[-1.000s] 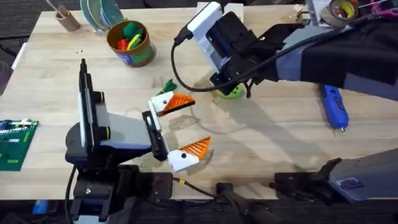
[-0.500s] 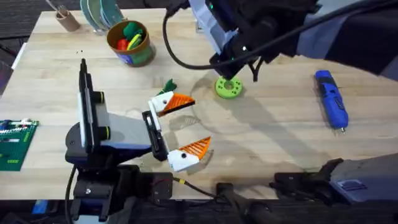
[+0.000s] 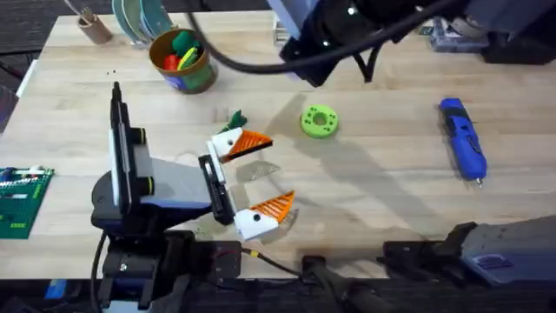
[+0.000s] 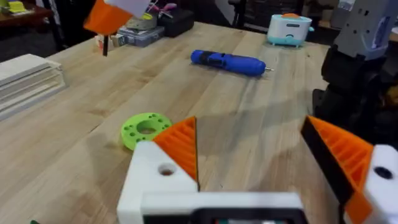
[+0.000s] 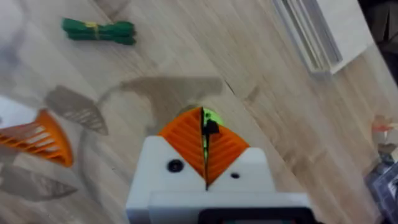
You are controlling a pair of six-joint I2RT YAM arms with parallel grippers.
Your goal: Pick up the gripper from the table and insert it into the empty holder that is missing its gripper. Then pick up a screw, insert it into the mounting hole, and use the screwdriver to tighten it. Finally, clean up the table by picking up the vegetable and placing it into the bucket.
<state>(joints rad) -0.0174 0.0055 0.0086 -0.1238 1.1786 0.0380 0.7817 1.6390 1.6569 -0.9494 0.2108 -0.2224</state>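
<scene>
My left gripper (image 3: 278,171) rests open low over the table, each white holder (image 3: 228,142) carrying an orange ribbed gripper finger (image 3: 252,141). In the left wrist view a mounting hole (image 4: 165,170) shows in the white holder. My right arm (image 3: 347,22) hangs high and blurred at the back. Its gripper (image 5: 205,134) is shut on a small black screw (image 5: 211,128), above the green ring disc (image 5: 213,116). The blue screwdriver (image 3: 461,148) lies at the right. The dark green vegetable (image 3: 235,118) lies beside my left gripper. The bucket (image 3: 198,76) stands at the back left.
The green ring disc (image 3: 319,121) lies mid-table. A brown cup with sticks (image 3: 93,27) and stacked plates (image 3: 139,17) stand at the back left. A green board (image 3: 19,200) lies at the left edge. Boxes and a tape roll (image 3: 452,35) sit at the back right.
My right arm has lifted off the green ring disc and risen toward the camera and the table's back, leaving the disc uncovered. The left arm has not moved.
</scene>
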